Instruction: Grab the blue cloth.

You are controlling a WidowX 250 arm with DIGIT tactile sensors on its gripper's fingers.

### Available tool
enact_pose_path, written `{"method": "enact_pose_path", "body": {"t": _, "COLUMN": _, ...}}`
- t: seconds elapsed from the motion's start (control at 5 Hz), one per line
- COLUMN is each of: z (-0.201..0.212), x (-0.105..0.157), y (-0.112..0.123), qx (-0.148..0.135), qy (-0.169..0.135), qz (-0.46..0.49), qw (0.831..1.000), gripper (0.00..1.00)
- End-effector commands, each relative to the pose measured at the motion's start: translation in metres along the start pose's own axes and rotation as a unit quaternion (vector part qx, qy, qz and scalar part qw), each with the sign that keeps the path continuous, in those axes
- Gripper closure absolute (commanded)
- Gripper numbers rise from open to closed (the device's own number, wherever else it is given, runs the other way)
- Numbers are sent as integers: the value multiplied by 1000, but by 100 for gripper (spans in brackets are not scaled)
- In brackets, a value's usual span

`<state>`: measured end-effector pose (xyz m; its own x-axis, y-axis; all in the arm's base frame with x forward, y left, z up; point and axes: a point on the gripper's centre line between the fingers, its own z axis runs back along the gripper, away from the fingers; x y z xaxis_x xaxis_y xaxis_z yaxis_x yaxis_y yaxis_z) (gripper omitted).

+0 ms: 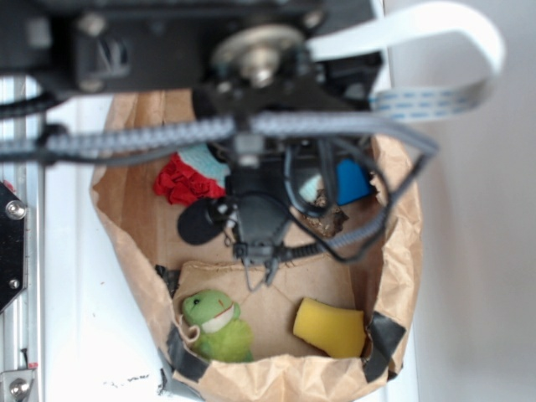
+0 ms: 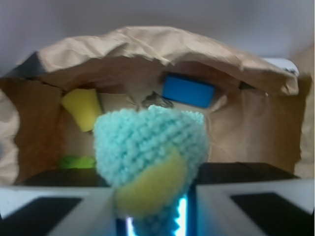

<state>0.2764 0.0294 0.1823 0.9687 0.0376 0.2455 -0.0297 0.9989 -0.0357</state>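
In the wrist view the blue cloth (image 2: 147, 142) fills the middle. It is fuzzy pale teal with a yellow patch low on its front. My gripper (image 2: 152, 219) is shut on its lower end, with the white fingers (image 2: 59, 206) pressed in from both sides. The cloth bulges up above the jaws, raised over the floor of the brown paper bag (image 2: 147, 44). In the exterior view the black arm (image 1: 251, 209) hangs over the bag (image 1: 126, 226) and hides the jaws and what they hold.
Inside the bag lie a deep-blue block (image 2: 188, 90) (image 1: 353, 180), a yellow block (image 2: 81, 108) (image 1: 331, 327), a green plush toy (image 1: 213, 327) (image 2: 76, 161) and a red ruffled cloth (image 1: 184, 182). The bag's walls stand on every side. Cables loop round the arm.
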Motion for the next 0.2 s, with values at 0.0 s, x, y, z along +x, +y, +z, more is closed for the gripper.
{"method": "enact_pose_path", "body": {"t": 0.0, "z": -9, "x": 2, "y": -20, "qx": 54, "qy": -38, "qz": 3, "qw": 998, "gripper": 100}}
